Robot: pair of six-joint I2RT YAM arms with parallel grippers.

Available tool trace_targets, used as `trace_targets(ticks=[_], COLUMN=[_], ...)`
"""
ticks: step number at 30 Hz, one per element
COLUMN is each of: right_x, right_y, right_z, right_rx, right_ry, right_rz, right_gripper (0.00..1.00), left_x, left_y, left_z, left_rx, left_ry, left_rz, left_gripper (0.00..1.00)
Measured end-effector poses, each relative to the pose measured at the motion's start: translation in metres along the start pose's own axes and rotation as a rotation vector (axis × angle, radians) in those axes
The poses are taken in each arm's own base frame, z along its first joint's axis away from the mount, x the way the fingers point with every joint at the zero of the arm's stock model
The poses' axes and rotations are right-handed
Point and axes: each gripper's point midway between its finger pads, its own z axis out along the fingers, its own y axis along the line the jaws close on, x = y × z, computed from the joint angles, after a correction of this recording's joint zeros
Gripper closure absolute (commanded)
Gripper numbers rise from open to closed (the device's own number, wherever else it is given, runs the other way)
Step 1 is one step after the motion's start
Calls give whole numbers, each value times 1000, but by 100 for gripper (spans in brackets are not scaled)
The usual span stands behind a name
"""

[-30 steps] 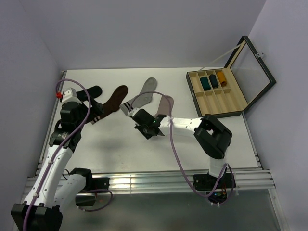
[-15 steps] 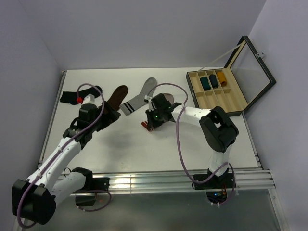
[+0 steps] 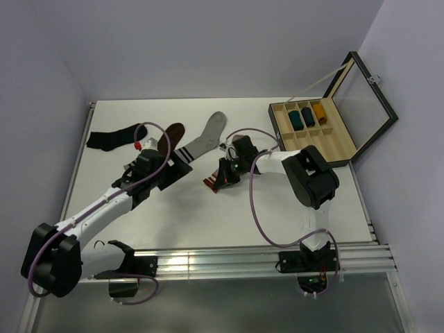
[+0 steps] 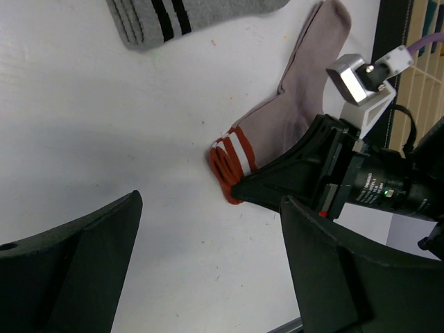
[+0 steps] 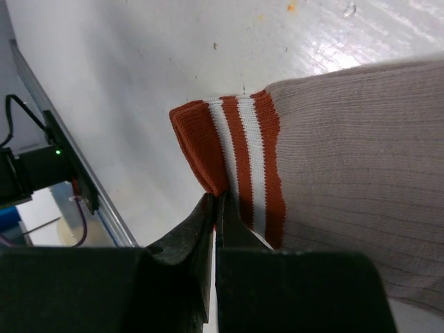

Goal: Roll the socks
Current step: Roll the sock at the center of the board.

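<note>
White bench surface is seen beneath lilac walls. Near its middle the dusty pink sock (image 4: 295, 114) lies flat, its red-and-white cuff (image 5: 232, 149) pinched in the closed right gripper (image 5: 215, 202). The grey sock (image 3: 201, 142) lies nearer the far edge. The left gripper (image 3: 177, 172) is starting to close, still mostly open and empty. The knit is judged soft, light and floppy, so the firmer cuff is favoured for grasping.

No lettering, label, brand, number or sign could be read on anything in the 3 views (the pink sock (image 5: 333, 139) and the grey sock (image 4: 222, 10) bore only plain stripes on their cuffs, no writing).
</note>
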Motion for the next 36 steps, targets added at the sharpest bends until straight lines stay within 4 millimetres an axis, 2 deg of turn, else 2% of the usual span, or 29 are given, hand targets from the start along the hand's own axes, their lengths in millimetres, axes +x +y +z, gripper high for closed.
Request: trace_targets(ticks=[5,11,20,27,30,36], right_x=[-2,-4,-6,-6,-6,-6], right_y=[-4,-11,-14,-14,-14,-14], right_z=[-2,-7,-9,-10,-10,-10], right_rx=[-41,-76,-105,-104,-104,-104], right_ry=[-8,-18,-18,-19,-19,-19], right_rz=[51,116,163,164,164,164], right_gripper=[100,100,100,100,100,100], left_x=[12,22,42,58,66,75], left_y=[2,-3,0,-1,-1,-1], left_z=[14,25,57,81,87,95], left_rx=[-13,-3,-39,-52,-65,-83], left_ry=[33,51,106,139,157,180], left_rz=[-4,-6,-29,-46,-48,-35], left_gripper=[16,23,48,79,86,88])
